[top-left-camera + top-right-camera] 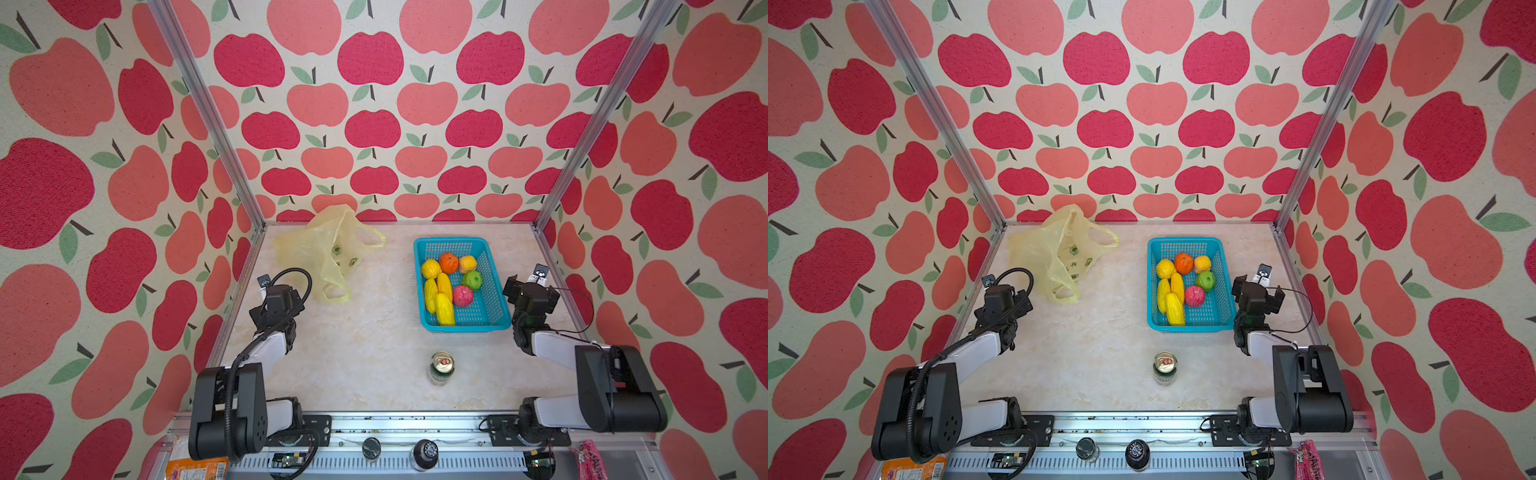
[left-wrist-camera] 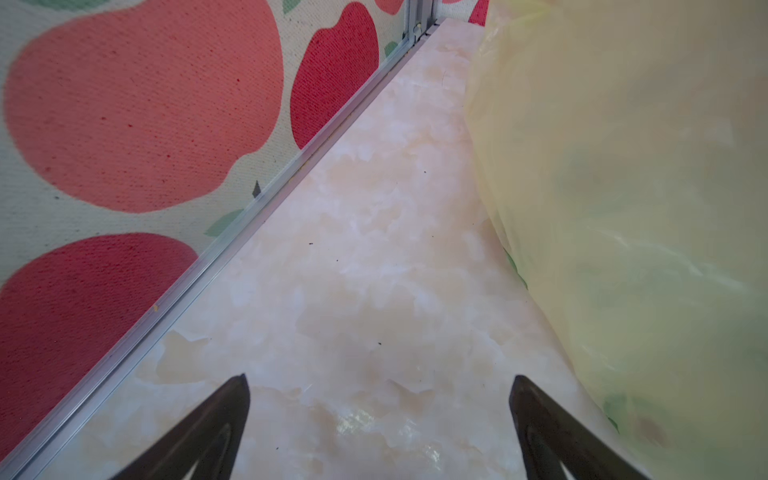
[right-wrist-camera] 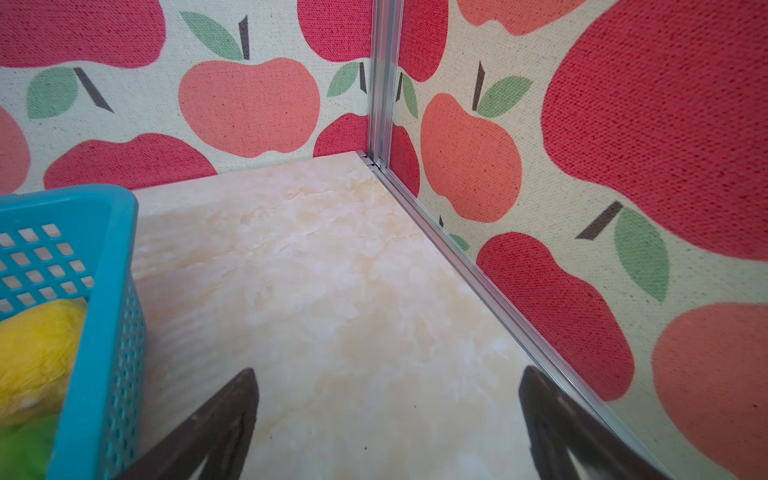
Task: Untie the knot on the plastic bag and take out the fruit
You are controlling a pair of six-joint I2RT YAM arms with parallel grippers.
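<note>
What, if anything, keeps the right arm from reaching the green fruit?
Likely nothing, so yes: the right gripper hangs open beside the basket, and the green fruit lies uncovered near that side.

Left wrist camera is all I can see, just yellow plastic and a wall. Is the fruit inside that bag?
Observer: No. In both top views the bag looks flat and empty; the fruit sits in a blue basket.
Operator: Is anything else out there?
Observer: Yes, a green can stands upright, apart from the basket, toward the near edge.
Operator: Is the right side holding anything?
Observer: No, the right fingers are spread wide with nothing between them, beside the basket.
</note>
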